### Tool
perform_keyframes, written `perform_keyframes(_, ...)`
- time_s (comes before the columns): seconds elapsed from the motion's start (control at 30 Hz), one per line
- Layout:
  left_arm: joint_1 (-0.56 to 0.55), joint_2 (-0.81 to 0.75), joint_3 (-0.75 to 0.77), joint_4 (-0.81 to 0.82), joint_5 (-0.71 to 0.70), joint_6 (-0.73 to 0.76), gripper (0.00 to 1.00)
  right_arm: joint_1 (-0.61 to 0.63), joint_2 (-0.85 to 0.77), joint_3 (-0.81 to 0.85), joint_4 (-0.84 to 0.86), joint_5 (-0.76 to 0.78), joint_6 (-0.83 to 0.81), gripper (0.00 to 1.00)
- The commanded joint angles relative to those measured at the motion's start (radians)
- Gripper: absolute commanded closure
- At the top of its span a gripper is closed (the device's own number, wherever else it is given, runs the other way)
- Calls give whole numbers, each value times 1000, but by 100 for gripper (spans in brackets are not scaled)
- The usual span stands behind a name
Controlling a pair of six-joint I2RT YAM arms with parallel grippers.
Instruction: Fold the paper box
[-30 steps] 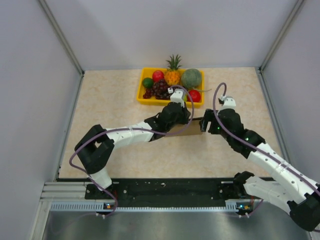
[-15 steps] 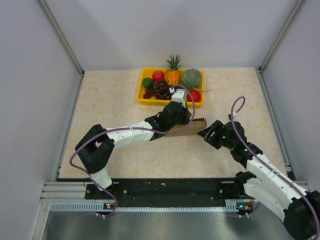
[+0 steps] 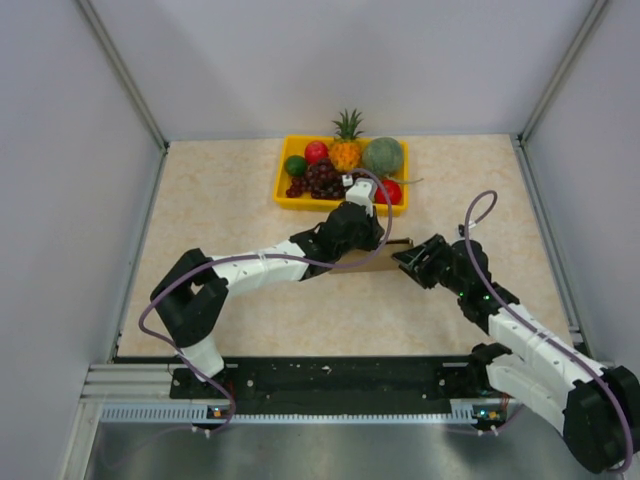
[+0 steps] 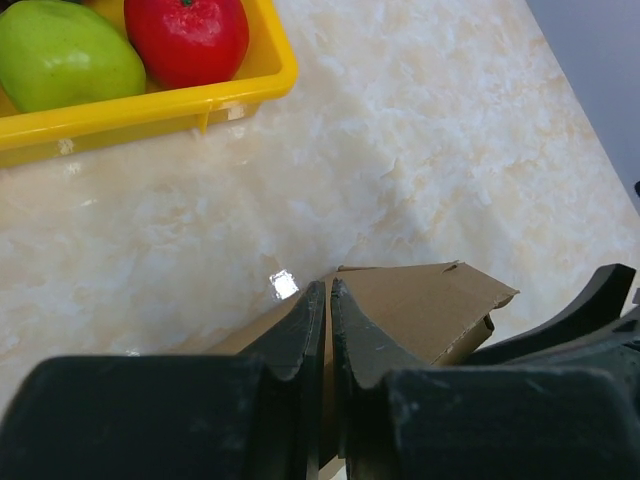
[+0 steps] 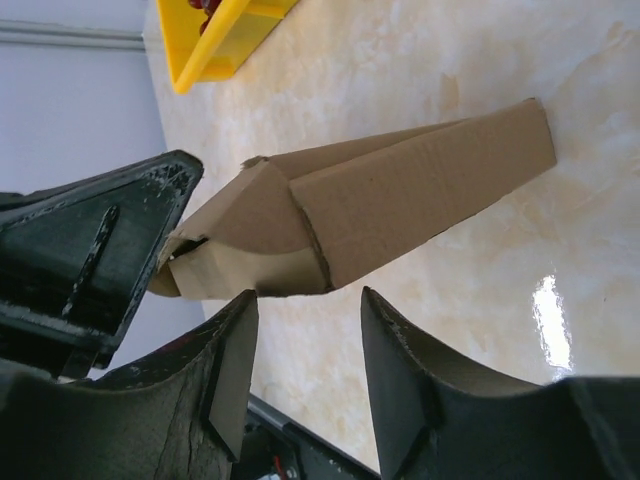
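The paper box (image 3: 388,257) is a partly folded brown cardboard blank at mid-table, just in front of the fruit tray. My left gripper (image 3: 368,238) is shut on the box's upper edge; in the left wrist view the fingers (image 4: 328,295) pinch a thin cardboard panel (image 4: 430,305). My right gripper (image 3: 412,256) is open at the box's right end. In the right wrist view the box (image 5: 400,200) lies just beyond the open right gripper (image 5: 307,300), not between the fingers. The left gripper's finger (image 5: 100,240) shows at the left there.
A yellow tray (image 3: 283,198) with a pineapple, melon, grapes and other fruit stands just behind the box; its corner shows in the left wrist view (image 4: 255,90) and the right wrist view (image 5: 215,55). Grey walls close in the table on three sides.
My right arm has swung down and turned its wrist; its gripper stayed at the box's right end and now sits open, low beside it. The left gripper has kept its hold.
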Motion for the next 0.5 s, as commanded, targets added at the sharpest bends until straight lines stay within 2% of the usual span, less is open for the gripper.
perform_keyframes(0.0,-7,45,3,-88,33,34,90,-13,52,17,90,11,87,56)
perform_keyframes(0.1,-7,46,8,-89,21,51,90,-13,69,-3,110,22,170,59)
perform_keyframes(0.13,-7,52,8,-88,17,56,90,-13,72,-3,101,30,190,63)
perform_keyframes(0.23,-7,72,18,-91,1,70,90,-12,83,10,78,68,273,64)
perform_keyframes(0.3,-8,81,25,-97,-8,81,90,-12,96,40,1,92,308,64)
perform_keyframes(0.33,-9,89,28,-97,-23,82,90,-10,109,50,-8,102,320,72)
perform_keyframes(0.37,-9,91,28,-97,-29,85,89,-10,115,52,0,112,352,76)
perform_keyframes(0.47,-7,106,38,-97,-36,85,88,-5,154,41,43,126,417,78)
